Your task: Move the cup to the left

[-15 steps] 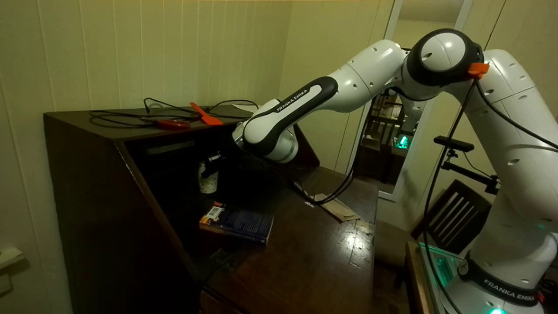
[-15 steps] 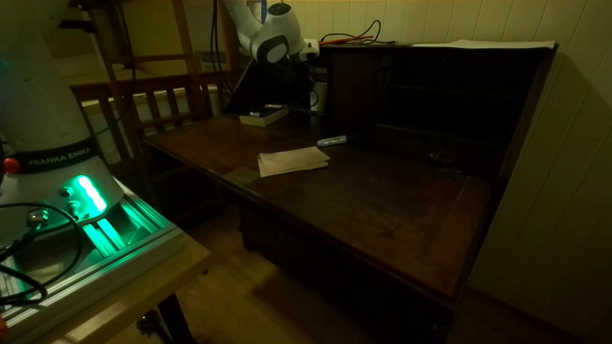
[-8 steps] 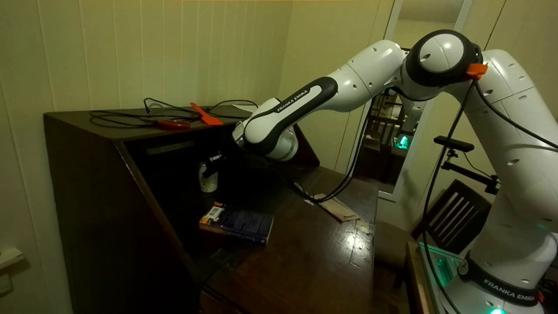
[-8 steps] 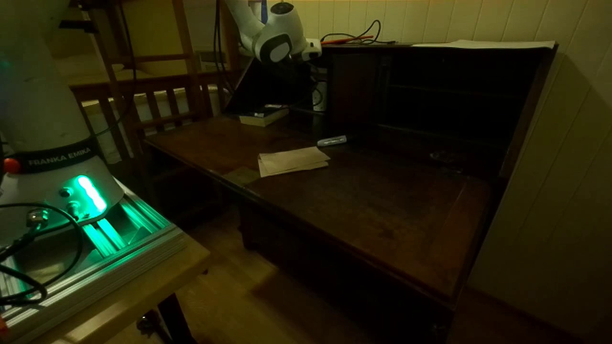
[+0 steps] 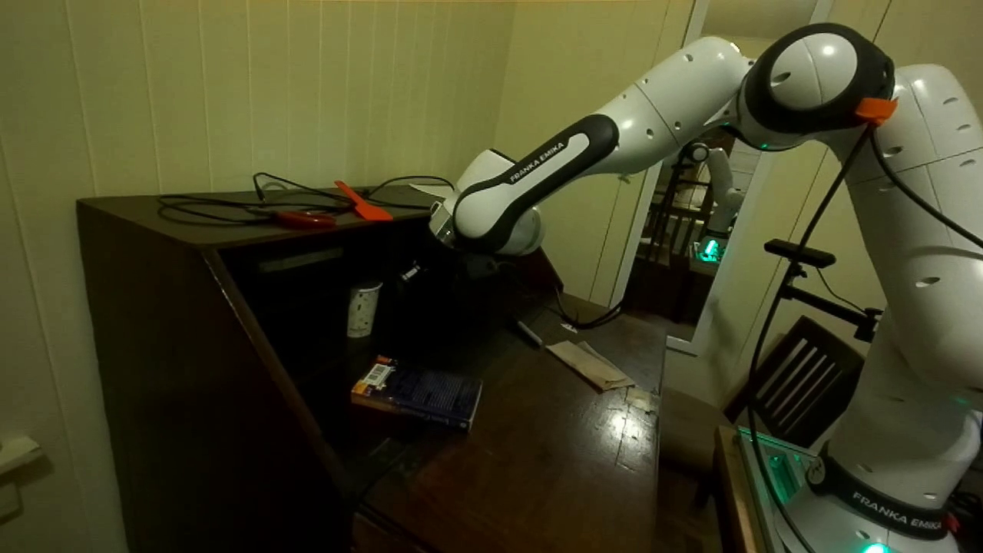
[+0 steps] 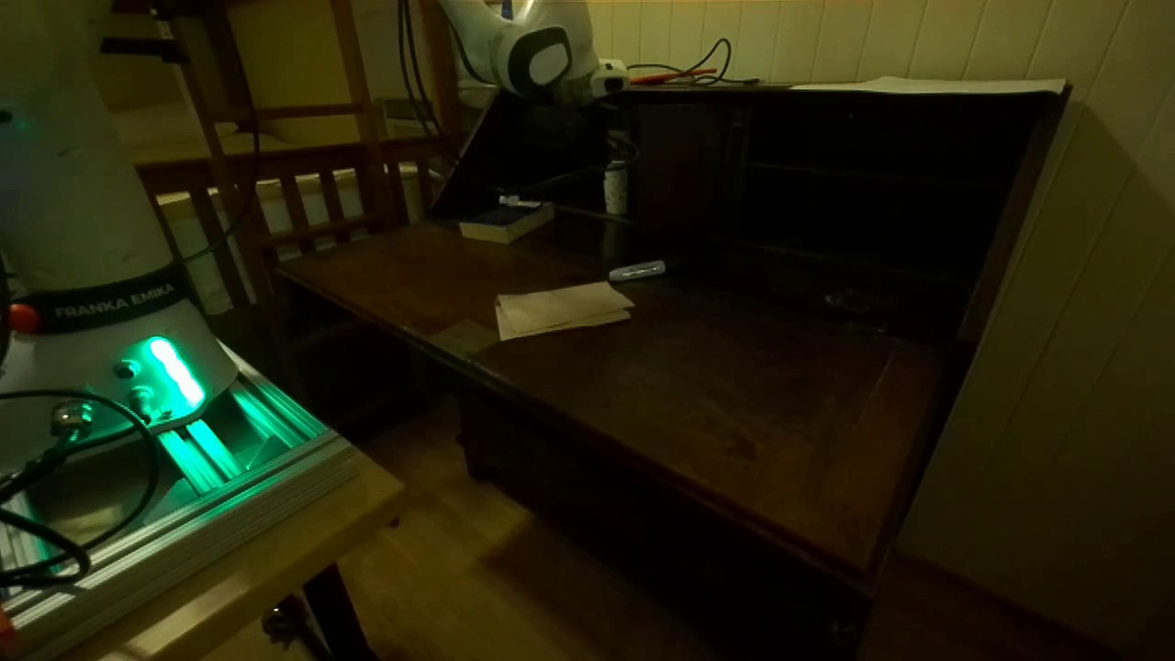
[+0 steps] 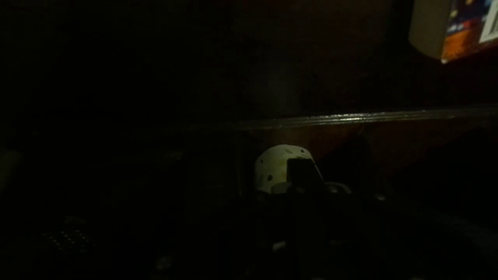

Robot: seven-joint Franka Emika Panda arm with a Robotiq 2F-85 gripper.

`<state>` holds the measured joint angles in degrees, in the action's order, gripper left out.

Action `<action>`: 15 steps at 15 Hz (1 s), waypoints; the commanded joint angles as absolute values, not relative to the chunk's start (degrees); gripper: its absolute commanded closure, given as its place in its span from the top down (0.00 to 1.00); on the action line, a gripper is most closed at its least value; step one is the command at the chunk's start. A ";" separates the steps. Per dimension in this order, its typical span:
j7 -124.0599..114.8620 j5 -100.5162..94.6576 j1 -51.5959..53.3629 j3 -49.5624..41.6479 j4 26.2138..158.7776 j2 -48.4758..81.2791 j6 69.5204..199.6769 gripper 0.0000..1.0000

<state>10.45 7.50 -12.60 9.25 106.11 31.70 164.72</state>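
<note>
Inside the desk: we've got the cup standing upright, near the book.
Our gripper: shut, its fingers are together.
Cup vs gripper: looks like a gap to us in an exterior view; in the wrist view it hides part of the cup.

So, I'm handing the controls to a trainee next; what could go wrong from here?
Two risks. The end effector is close to the cup, and it is so dark there that the gap is hard to judge; a small slip might tip the cup, perhaps toward the book. Also, the arm hides part of the top front edge of the desk in both exterior views; lifting might bump it, though I can't tell the clearance.
</note>
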 commanded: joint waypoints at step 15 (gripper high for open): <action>7.38 -0.85 -5.11 -2.85 118.14 14.87 149.03 0.82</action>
<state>9.05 0.83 -5.63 -1.83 114.27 19.01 150.57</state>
